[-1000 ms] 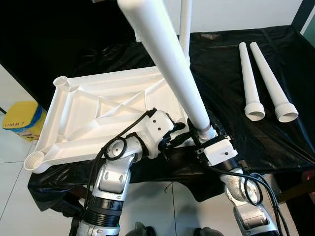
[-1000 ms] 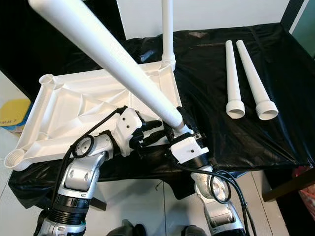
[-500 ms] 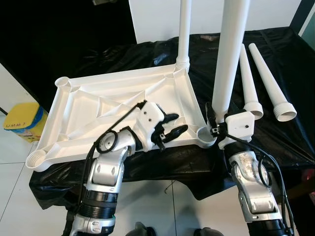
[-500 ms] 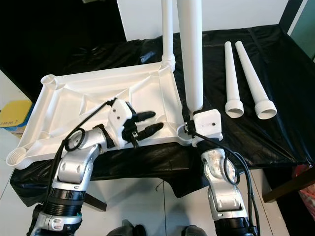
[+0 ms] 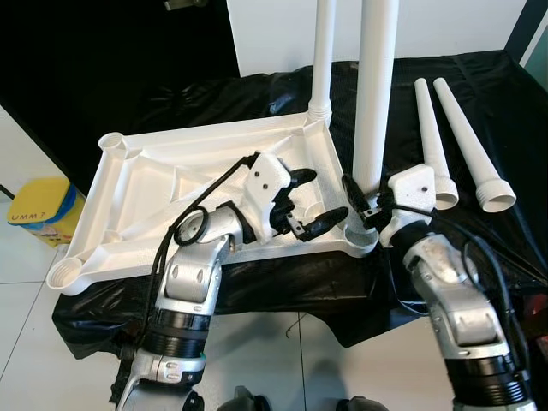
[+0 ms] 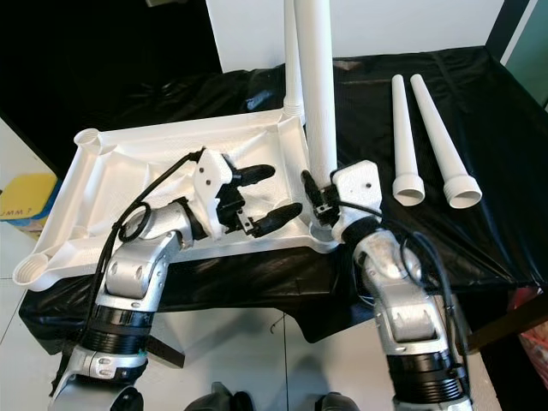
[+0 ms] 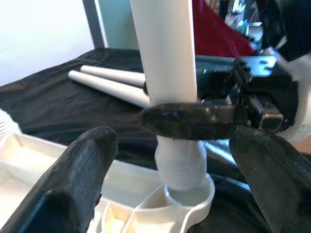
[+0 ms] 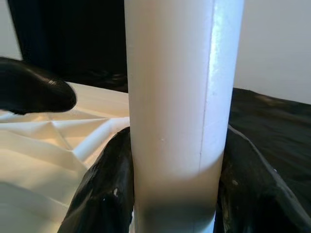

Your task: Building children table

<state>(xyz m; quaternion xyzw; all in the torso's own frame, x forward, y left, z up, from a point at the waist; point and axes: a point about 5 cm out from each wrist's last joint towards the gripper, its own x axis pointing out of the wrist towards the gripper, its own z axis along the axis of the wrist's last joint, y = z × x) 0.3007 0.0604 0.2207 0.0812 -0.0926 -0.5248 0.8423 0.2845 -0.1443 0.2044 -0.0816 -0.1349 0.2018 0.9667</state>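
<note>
At the tabletop's (image 5: pixel 197 180) near corner socket (image 7: pixel 187 196), right gripper (image 5: pixel 364 204) pinches upright leg (image 5: pixel 374 94) low down, left gripper (image 5: pixel 312 204) spread beside; leg looks light, rigid, smooth plastic, best held near base.

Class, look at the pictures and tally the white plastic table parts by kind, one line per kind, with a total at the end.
Table tops, lying upside down: 1
Legs standing upright at its corner sockets: 2
Loose legs lying on the black cloth: 2
Total: 5 white parts
</note>
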